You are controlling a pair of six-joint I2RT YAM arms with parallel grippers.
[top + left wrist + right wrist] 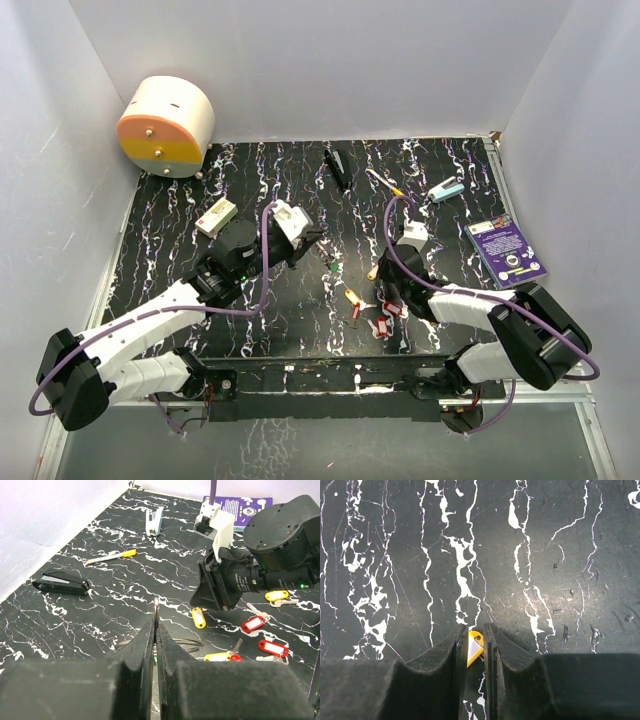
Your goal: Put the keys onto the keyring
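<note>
**Desk:** Lying loose toward the near edge of the mat [300,330] are red-tagged keys [385,315]. Which one is being reached for?

**Photographer:** A yellow-headed key [473,647], just beyond them. The right gripper [476,630] has its fingers part open around the plastic head; the blade is hidden.

**Desk:** And the keyring [186,644]?

**Photographer:** Mid-mat, to that gripper's left. Its silver loop is held up off the mat in the tips of the left gripper [156,630], which is clamped tight on a thin upright metal sliver [157,609].

**Desk:** The coming move?

**Photographer:** Leftward, probably. The key's long axis lies roughly across the way to the loop, which is near it but not touching.
</note>
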